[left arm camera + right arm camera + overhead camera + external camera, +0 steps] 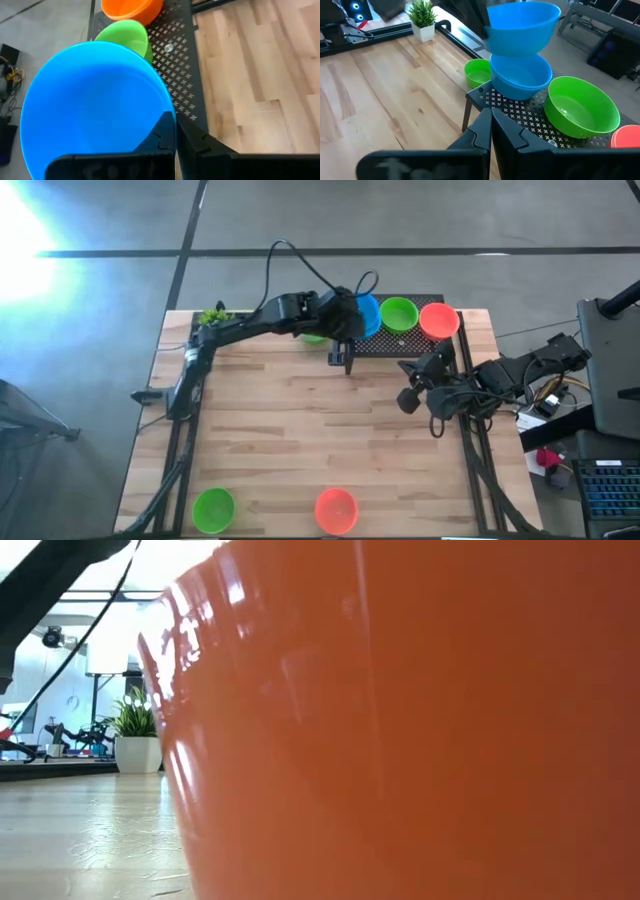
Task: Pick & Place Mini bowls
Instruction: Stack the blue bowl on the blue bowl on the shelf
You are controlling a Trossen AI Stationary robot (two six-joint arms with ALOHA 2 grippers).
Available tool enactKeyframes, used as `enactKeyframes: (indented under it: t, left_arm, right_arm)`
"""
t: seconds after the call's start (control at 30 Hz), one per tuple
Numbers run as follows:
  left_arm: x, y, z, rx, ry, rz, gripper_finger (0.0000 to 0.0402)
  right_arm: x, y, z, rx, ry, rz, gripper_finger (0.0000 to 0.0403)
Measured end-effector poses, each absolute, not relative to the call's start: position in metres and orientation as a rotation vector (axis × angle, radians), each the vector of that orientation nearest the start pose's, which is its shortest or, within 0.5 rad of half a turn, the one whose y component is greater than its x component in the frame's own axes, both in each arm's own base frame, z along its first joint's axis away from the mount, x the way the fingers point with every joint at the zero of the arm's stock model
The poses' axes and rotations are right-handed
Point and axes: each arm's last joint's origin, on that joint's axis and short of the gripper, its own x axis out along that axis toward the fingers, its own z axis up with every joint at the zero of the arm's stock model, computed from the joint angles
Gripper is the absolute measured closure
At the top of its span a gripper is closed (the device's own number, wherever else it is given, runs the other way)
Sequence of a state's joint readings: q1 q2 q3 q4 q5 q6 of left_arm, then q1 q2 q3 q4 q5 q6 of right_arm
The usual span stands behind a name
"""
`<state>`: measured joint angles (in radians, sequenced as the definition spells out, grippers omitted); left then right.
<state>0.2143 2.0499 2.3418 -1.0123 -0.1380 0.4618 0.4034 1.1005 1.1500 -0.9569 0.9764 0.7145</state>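
Your left tool (175,131) clamps blue bowl (521,26) above black rack (415,341) | right tool (490,127) shut, empty, beside rack | green bowl (213,508), orange-red bowl (336,509) well apart from rack, at front table edge.

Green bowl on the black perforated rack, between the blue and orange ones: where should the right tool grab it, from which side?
Take the green bowl by its rim, one finger inside, one outside, coming from above. It sits upright and open on the perforated rack, so the thin lip is exposed. Probably pick the rim arc facing the table, since the blue bowl and orange bowl crowd its flanks.
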Motion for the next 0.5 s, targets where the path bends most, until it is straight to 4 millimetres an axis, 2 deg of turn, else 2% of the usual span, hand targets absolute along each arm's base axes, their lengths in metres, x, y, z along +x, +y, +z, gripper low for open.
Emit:
enactKeyframes:
  t: [0.17, 0.5]
  left_arm:
    - [0.430, 0.105, 0.391, 0.413, 0.791, 0.178, 0.0401]
    - [0.434, 0.115, 0.383, 0.396, 0.799, 0.177, 0.0402]
  right_arm:
    - [0.187, 0.054, 0.345, 0.087, 0.470, -0.735, 0.0394]
    - [0.187, 0.054, 0.345, 0.075, 0.476, -0.729, 0.0394]
